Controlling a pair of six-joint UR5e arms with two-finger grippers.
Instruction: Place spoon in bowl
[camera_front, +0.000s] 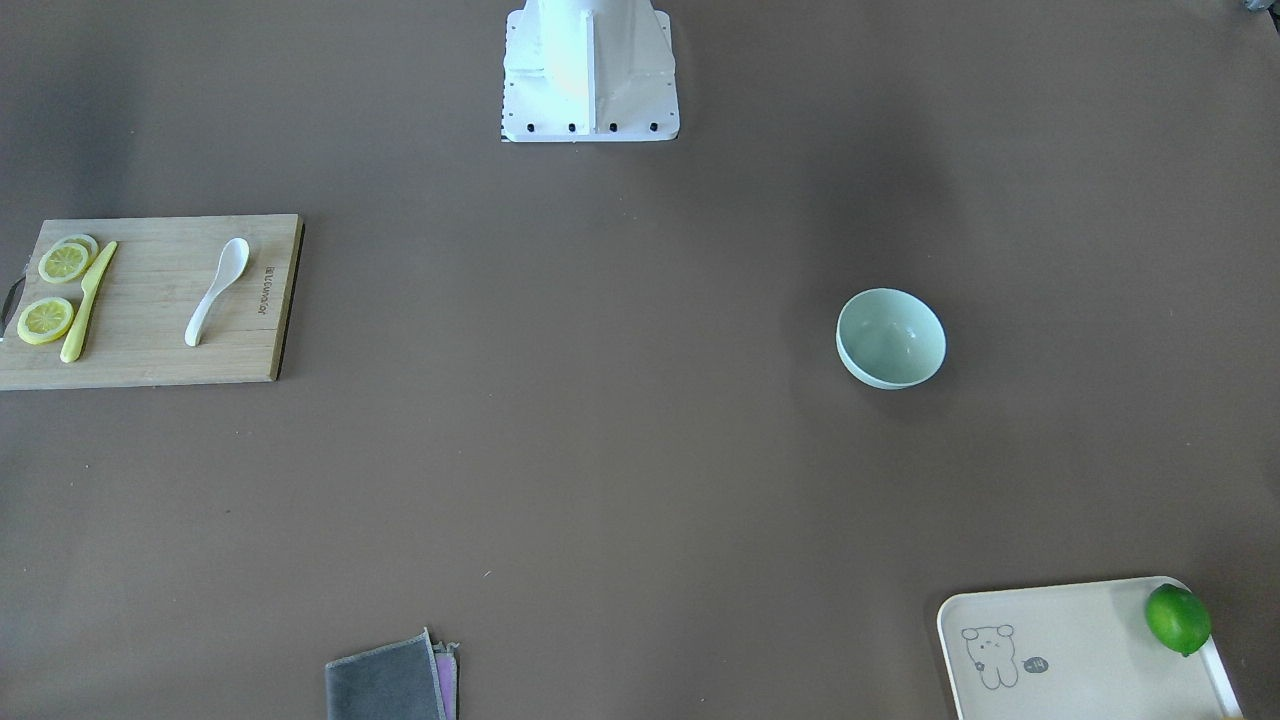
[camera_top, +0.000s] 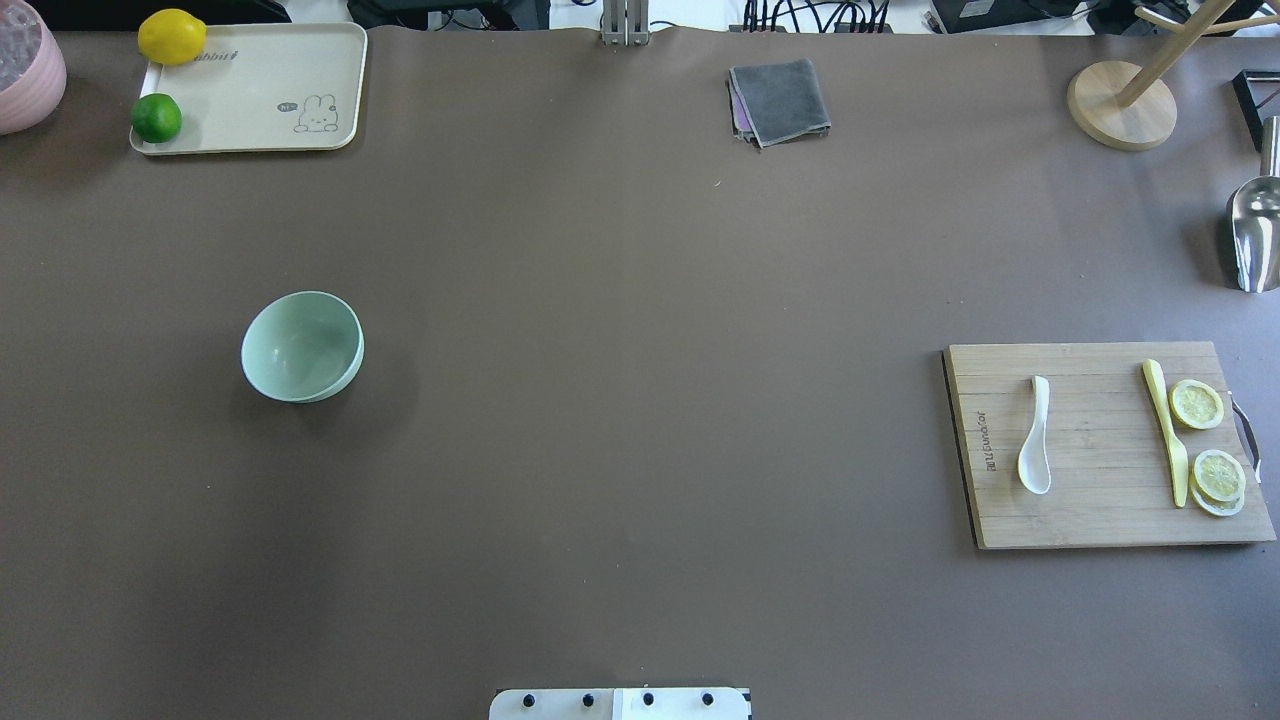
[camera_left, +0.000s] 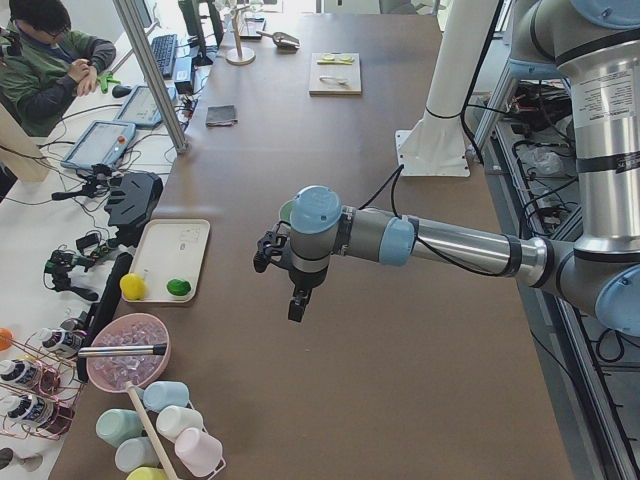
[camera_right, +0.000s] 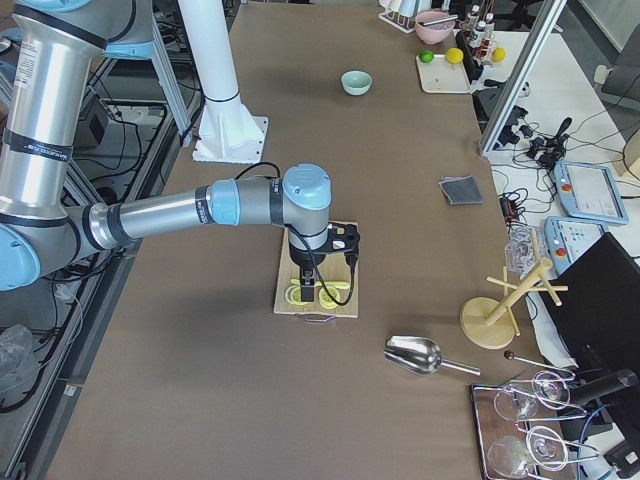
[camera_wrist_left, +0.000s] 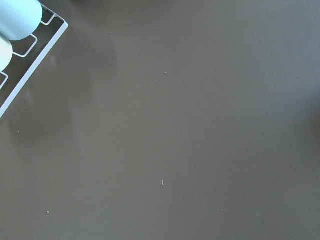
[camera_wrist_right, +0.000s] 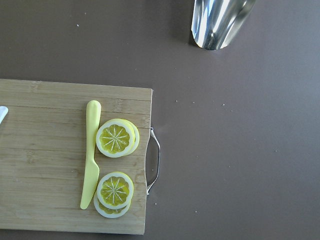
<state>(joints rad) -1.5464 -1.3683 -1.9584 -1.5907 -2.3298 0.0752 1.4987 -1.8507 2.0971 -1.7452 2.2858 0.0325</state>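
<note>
On the brown table (camera_top: 640, 450), nearest the robot on its right, a wooden cutting board (camera_top: 1090, 515) is laid flat. The white spoon (camera_top: 1035, 440) is seen resting on the board's inner half, its scoop turned toward the robot and its handle pointing away. Further out on the same board a yellow knife (camera_top: 1165, 432) lies almost parallel to the spoon, with lemon slices (camera_top: 1197, 404) touching it on the outer side. The right gripper (camera_right: 338, 265) is held above this board, near the slices; whether it is spread or closed cannot be told, as it shows only in a side view. A little farther out, well apart on the robot's left, the pale green bowl (camera_top: 302, 346) stands upright with nothing seen inside it. The left gripper (camera_left: 283, 280) hangs in the air well off to the robot's left; its opening cannot be told either. At the far edge are found a steel scoop (camera_top: 1255, 235), a round wooden stand (camera_top: 1120, 105), a folded grey cloth (camera_top: 780, 100), and a cream tray (camera_top: 260, 100) carrying a lime (camera_top: 156, 118) and a lemon (camera_top: 171, 36).
</note>
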